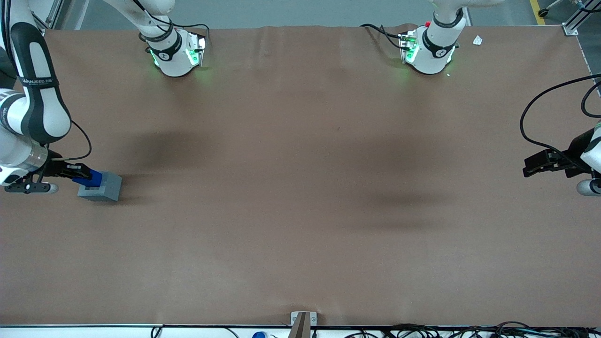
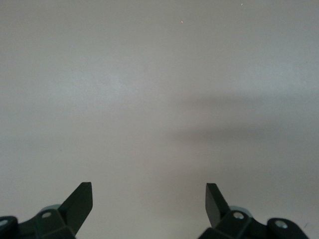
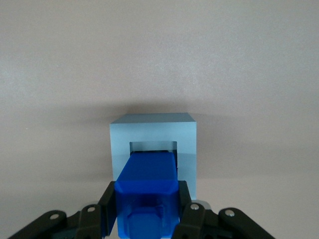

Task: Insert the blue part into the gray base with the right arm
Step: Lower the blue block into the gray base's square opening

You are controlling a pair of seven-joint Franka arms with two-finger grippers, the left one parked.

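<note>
Blue block at the mouth of the gray cube

Pincer (image 3: 147, 219) of the white jointed right arm (image 1: 33, 108) sits low at the working arm's end of the brown desk (image 1: 300, 211), its black fingers (image 3: 107, 211) clamped on the small bright blue plastic block (image 3: 148, 186). The block's leading end lies over the square recess in the light gray plastic cube (image 3: 152, 130), which rests on the desk. It appears partly entered, though how deep is unclear.
</note>
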